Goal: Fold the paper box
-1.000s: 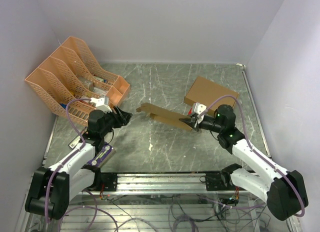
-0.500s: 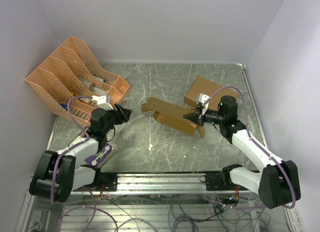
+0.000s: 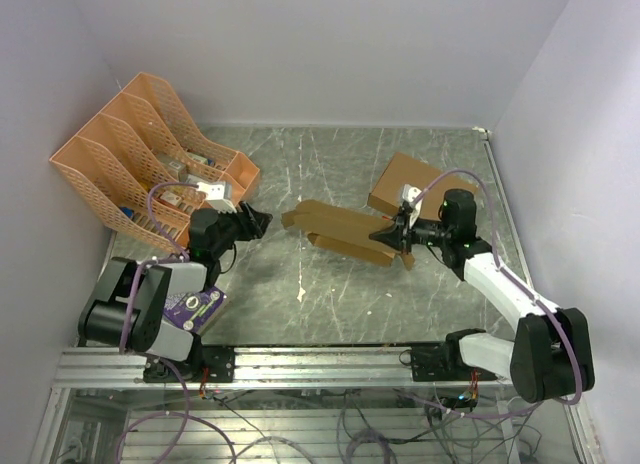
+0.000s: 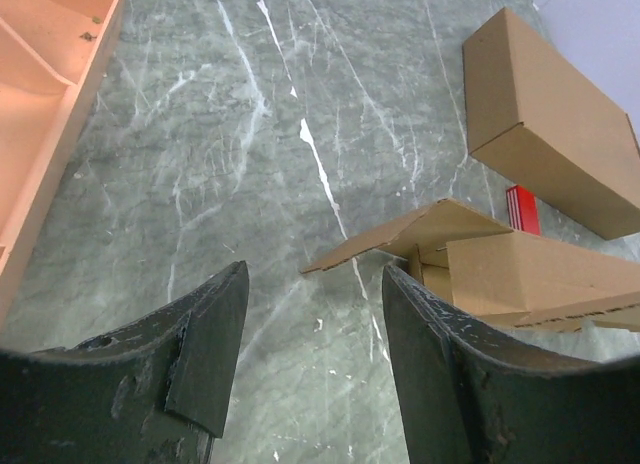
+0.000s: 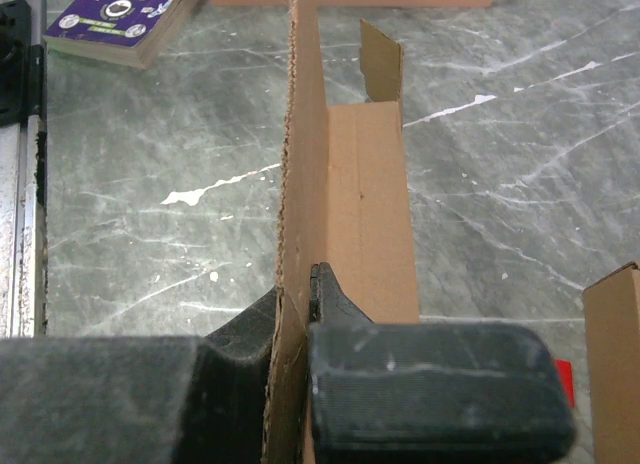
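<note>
Right wrist view: right claw (image 5: pixel 297 319) clamps an upright wall of the paper box (image 5: pixel 365 204), so the empty, spread left claw (image 4: pixel 312 319) should meet its left flap (image 4: pixel 415 234) squarely, without tugging.

Stock as I count it from the console:
- Arms: two, one gripper apiece, namely the left gripper (image 3: pixel 260 223) and the right gripper (image 3: pixel 384 234).
- One paper box (image 3: pixel 340 224), part-folded.
- One larger cardboard box (image 3: pixel 415 182).
- One orange file rack (image 3: pixel 130 149); I cannot count the small items in its slots.
- One purple-labelled flat pack (image 3: pixel 195 310).
- One small red item (image 4: pixel 521 208).
- One table (image 3: pixel 330 154).
</note>
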Available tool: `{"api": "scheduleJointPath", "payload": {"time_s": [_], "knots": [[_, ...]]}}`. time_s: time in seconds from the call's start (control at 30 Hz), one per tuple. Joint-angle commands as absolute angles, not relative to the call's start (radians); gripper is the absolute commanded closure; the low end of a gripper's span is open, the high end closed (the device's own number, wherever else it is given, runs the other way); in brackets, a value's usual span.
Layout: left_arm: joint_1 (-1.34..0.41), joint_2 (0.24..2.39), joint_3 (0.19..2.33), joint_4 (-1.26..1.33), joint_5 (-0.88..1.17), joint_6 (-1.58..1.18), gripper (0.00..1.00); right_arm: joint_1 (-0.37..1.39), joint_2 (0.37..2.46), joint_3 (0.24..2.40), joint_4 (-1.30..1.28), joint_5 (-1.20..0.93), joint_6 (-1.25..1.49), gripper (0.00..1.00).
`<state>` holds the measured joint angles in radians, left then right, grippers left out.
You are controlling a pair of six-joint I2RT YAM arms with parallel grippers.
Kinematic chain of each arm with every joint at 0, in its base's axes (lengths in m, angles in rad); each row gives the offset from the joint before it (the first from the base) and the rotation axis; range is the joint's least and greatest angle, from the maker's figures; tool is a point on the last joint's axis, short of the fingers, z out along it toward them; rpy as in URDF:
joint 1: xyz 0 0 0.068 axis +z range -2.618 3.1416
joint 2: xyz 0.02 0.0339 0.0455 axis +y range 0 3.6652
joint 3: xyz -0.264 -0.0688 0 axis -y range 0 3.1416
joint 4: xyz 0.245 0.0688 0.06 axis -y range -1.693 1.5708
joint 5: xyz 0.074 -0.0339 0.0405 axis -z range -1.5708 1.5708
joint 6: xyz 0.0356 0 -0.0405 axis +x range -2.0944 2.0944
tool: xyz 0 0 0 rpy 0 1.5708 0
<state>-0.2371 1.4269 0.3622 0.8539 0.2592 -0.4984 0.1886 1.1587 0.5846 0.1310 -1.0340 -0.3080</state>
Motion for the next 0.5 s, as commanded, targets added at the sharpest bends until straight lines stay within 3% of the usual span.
{"api": "scheduleJointPath", "payload": {"time_s": [0.0,0.47], "knots": [[-0.232,1.473,0.399,0.980,0.275,-0.443,0.34,0.157,1.193,0.628,0.042,-1.078,-0.328,1.00],[-0.290,1.720,0.576,1.001,0.279,-0.453,0.37,0.145,1.227,0.660,0.080,-1.091,-0.288,1.00]]}}
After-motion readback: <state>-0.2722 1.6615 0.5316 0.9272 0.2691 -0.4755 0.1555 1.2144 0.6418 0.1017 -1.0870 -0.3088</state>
